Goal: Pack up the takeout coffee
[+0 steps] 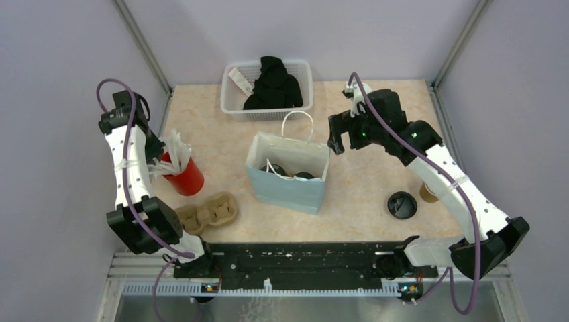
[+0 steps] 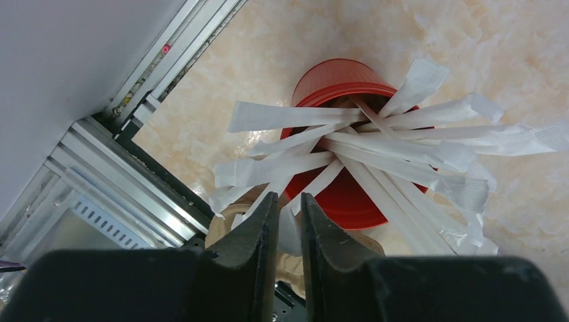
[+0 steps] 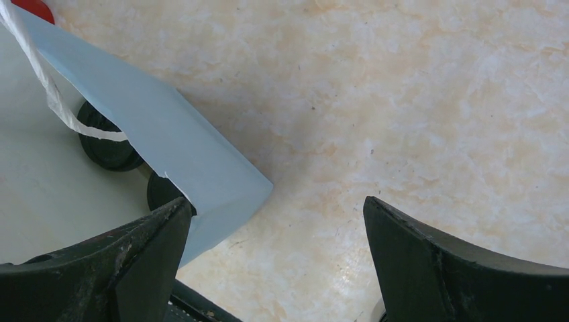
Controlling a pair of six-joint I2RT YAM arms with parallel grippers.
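right of the blue paper bag (image 1: 285, 188), toward the near edge, the takeout coffee is in two parts. its black lid (image 1: 402, 204) lies flat on the table (image 1: 368, 166). its kraft cup (image 1: 427, 194) stands just beyond the lid, mostly hidden behind the right arm, so its inside cannot be seen. left of the bag and equally near sits a moulded cardboard carrier (image 1: 209, 211), its near end cut off by the left arm. behind that stands a red cup (image 1: 190, 181) of wrapped straws (image 2: 376, 144). the left gripper (image 2: 288, 199) hangs over them, its jaws drawn to a narrow slot with one straw in it; whether they pinch it, i cannot tell. inside the bag are two dark round shapes (image 3: 107, 151), half covered by its rim and cord handle. the right gripper (image 3: 276, 202) hovers off the bag's right corner, jaws spread wide, holding nothing. beyond the bag, a white basket (image 1: 231, 107) holds black cloth (image 1: 272, 84). the tabletop is pale marbled beige, with plain lilac-grey walls and metal corner posts around it.
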